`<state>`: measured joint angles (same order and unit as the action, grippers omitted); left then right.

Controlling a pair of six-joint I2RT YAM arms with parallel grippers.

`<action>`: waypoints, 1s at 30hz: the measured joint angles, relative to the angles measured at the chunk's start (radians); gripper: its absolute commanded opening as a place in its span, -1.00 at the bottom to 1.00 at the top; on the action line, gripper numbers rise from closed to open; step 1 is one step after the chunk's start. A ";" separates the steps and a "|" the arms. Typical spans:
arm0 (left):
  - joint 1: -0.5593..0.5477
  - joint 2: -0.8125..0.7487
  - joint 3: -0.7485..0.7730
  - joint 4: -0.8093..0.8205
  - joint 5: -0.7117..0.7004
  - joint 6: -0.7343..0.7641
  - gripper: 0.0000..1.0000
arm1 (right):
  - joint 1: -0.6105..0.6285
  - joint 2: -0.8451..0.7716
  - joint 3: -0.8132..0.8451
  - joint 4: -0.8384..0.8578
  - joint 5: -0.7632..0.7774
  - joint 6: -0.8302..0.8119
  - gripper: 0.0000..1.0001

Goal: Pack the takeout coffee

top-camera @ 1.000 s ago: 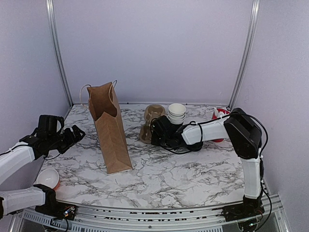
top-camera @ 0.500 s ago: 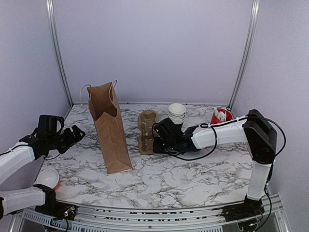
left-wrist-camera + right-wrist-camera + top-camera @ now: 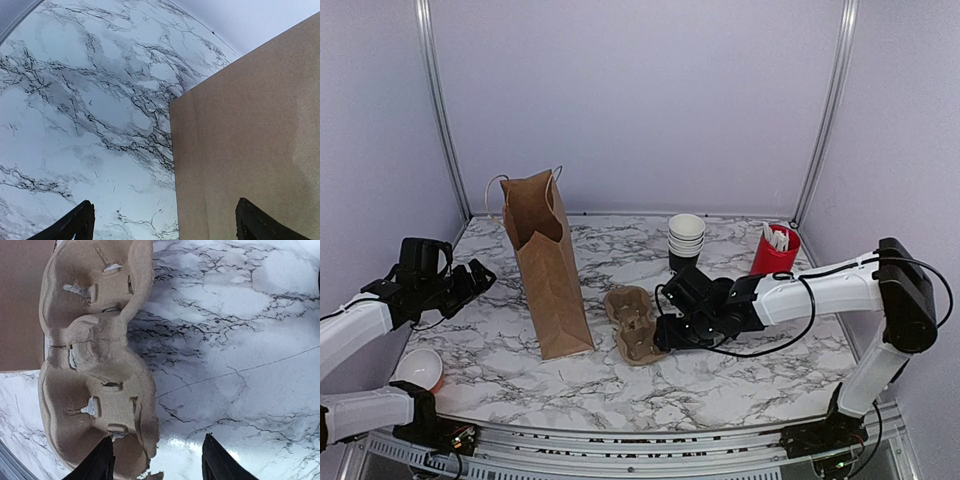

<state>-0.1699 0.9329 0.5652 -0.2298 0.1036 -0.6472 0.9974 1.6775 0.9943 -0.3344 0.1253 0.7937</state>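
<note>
While the left hand (image 3: 477,276) gapes wide, the right hand (image 3: 662,335), parted, straddles one end of the carrier (image 3: 632,322).

Cup carrier (image 3: 631,323) lies right of the bag (image 3: 548,265).

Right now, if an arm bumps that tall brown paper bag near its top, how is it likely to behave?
The brown paper bag stands tall on a narrow base, so it would probably tip rather than slide. Its paper walls look thin, so they would likely buckle when pinched. Pushed low, it may skid on the glossy marble table.
</note>
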 measured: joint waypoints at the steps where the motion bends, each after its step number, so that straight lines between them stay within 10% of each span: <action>1: 0.000 0.002 0.000 0.000 0.001 0.000 0.98 | -0.003 -0.004 0.003 -0.010 -0.003 -0.010 0.22; 12: 0.001 -0.003 0.047 -0.011 0.028 -0.003 0.96 | -0.132 0.008 0.083 -0.034 -0.073 -0.175 0.21; 30: -0.101 -0.123 0.463 -0.219 0.027 -0.060 0.34 | -0.200 0.086 0.185 0.009 -0.141 -0.294 0.20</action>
<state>-0.2714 0.8097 1.0279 -0.4488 0.1303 -0.7074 0.7979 1.7638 1.1790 -0.3256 -0.0154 0.4995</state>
